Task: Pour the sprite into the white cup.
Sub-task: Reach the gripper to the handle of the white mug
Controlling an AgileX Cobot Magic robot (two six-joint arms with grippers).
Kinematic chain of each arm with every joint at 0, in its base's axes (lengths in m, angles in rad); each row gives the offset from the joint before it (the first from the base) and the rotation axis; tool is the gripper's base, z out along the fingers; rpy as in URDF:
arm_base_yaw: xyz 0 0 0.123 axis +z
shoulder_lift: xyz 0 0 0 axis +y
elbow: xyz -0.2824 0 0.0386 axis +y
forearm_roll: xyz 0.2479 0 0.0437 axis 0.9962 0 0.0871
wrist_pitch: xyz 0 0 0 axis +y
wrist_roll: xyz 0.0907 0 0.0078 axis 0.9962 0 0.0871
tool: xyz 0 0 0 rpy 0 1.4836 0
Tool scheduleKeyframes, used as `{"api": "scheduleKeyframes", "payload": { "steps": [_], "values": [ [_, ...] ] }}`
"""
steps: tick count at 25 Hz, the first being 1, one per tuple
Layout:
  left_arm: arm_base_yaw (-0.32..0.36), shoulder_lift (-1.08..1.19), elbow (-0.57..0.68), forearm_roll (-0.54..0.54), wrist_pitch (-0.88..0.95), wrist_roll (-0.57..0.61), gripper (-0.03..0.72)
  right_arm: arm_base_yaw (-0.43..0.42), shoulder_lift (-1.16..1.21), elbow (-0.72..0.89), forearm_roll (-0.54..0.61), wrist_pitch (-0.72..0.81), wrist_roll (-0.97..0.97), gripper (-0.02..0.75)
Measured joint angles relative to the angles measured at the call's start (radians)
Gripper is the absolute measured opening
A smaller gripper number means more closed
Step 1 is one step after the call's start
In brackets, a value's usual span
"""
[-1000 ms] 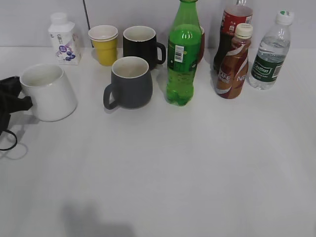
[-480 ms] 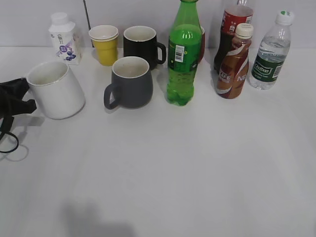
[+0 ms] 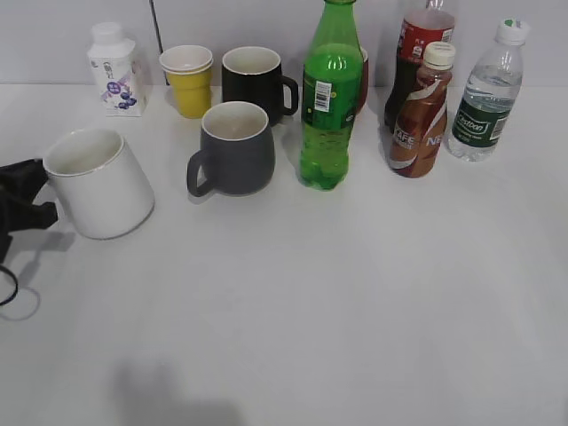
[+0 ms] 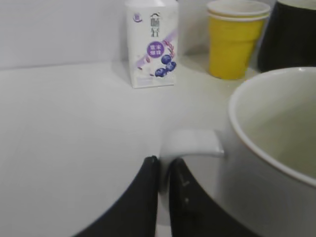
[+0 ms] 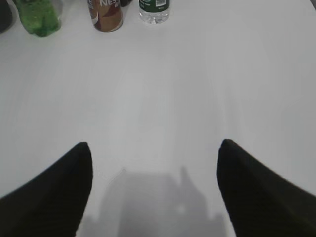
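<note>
- Exterior view: the white cup is seen tilted at the table's left edge, held at its handle by the left gripper; the sprite stands upright beside the dark grey mug.
- Left wrist view: the fingers are closed on the cup's handle; lift-off cannot be judged.
- Right wrist view: the right gripper is spread wide, holding nothing, above bare table.

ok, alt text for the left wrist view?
The left tool is shut on the handle of the white cup, whose open mouth fills the right of the view. Behind on the white table stand a blueberry drink carton and stacked yellow cups.
</note>
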Motion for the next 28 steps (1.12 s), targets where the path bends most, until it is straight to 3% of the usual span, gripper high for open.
{"api": "scheduleKeyframes", "payload": {
  "steps": [8,14,28],
  "values": [
    [0.000,-0.004,0.041,0.004,-0.037,0.000,0.033,0.000,0.000,0.000,0.000,0.000,0.001,0.587],
    [0.000,-0.007,0.044,0.011,-0.049,-0.002,0.127,0.000,0.000,0.000,0.000,0.000,0.001,0.587],
    [0.000,-0.007,0.030,0.021,-0.048,-0.002,0.190,0.000,0.000,0.000,0.000,0.000,0.001,0.587]
  ]
}}
